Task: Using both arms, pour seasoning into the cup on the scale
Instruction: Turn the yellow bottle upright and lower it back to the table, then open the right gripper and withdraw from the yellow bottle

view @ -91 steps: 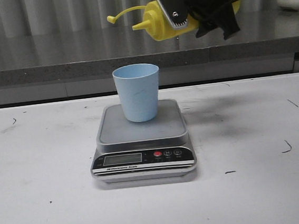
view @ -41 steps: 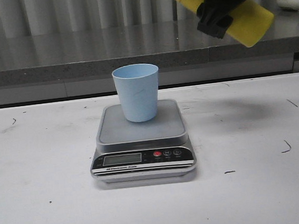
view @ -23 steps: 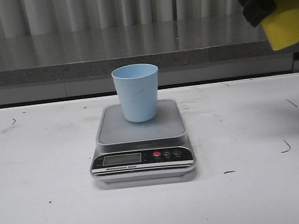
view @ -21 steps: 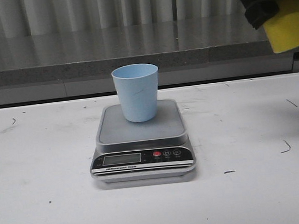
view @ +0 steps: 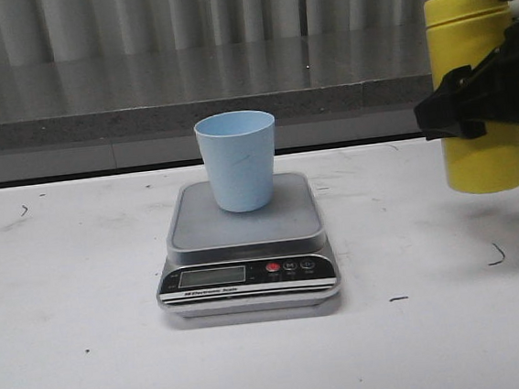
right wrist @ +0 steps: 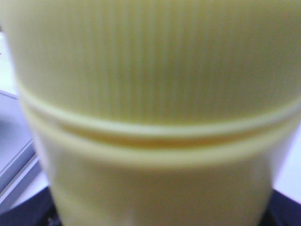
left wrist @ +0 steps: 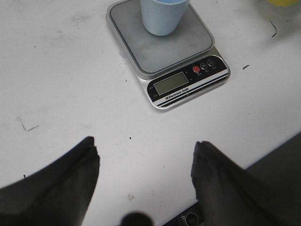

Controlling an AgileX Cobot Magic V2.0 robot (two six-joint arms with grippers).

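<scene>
Tall yellow plastic squeeze bottle point(view: 476, 91) is being righted and lowered, clamped upright in right gripper point(view: 472, 105) | pale blue tapered cup point(view: 238, 160) is sitting on silver scale point(view: 247, 251), leftward | left gripper point(left wrist: 143, 162) is being held apart, nearer.

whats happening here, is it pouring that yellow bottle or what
Not pouring at this moment. The right gripper holds the yellow bottle upright, off to the right of the scale and above the table. The blue cup stands on the scale's platform, nothing over it. The left gripper hangs open over the table near the scale, holding nothing.
</scene>
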